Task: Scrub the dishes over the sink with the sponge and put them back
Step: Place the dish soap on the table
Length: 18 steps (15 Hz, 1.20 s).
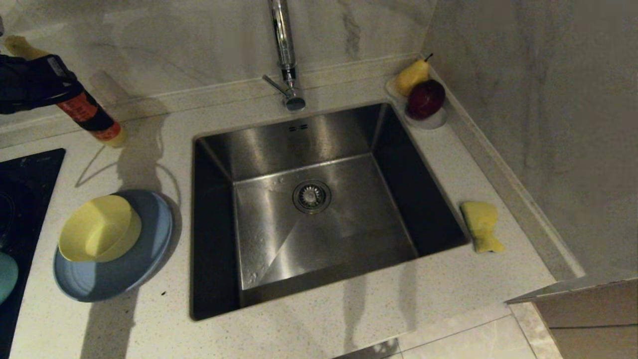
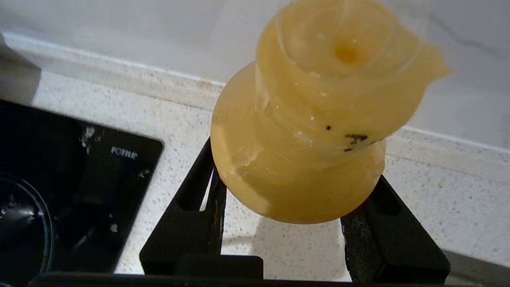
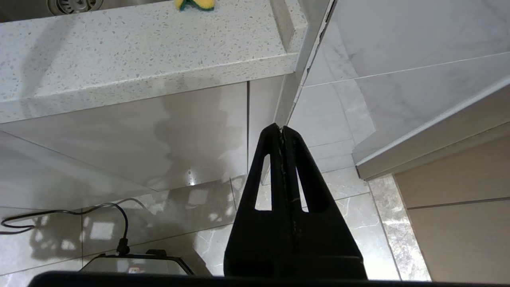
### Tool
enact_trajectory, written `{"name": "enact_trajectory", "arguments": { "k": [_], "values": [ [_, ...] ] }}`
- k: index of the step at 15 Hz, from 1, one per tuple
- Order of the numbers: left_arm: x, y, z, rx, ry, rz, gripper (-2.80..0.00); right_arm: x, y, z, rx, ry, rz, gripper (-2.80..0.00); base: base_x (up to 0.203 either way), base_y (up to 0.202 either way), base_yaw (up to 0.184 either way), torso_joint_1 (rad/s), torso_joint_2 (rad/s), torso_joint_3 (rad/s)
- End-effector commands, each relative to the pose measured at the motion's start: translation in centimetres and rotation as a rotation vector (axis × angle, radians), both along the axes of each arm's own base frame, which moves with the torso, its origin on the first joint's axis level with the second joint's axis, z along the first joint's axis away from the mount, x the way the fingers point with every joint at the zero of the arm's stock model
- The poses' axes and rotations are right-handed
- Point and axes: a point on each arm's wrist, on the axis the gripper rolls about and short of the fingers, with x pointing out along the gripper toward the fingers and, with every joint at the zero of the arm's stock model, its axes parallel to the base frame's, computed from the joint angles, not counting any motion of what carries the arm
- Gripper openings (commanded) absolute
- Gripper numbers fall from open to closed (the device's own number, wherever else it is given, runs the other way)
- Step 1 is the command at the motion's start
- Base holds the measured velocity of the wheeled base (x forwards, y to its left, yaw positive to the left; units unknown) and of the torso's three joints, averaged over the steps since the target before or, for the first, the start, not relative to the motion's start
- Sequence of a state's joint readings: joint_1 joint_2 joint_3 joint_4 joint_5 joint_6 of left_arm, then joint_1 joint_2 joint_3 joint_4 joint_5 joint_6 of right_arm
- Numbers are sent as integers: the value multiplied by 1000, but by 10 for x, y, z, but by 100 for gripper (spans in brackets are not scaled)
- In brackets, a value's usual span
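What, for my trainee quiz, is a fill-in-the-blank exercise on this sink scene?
The small pale-yellow bowl sits on the wide light-blue round ____.
The soft yellow sponge lies on the speckled countertop, ____ of the square stainless-steel sink.
The left gripper grips a tilted red-and-black bottle with a ____ cap.
The right gripper, in front of the countertop, is ____.
Missing: plate; right; yellow; shut.
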<state>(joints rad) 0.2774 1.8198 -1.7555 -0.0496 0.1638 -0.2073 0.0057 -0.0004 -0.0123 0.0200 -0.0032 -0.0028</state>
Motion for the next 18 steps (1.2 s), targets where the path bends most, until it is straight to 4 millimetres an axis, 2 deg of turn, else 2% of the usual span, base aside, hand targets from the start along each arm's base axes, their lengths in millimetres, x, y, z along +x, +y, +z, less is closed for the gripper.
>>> {"name": "enact_trajectory", "arguments": {
  "k": [1,18],
  "values": [
    [1,0,1,4,15,0,-280,0,0,0,0,-1,1,-280,0,0,0,0,0,0],
    [2,0,-6,-29,60,-19,-280,0,0,0,0,-1,1,-280,0,0,0,0,0,0]
  ]
}}
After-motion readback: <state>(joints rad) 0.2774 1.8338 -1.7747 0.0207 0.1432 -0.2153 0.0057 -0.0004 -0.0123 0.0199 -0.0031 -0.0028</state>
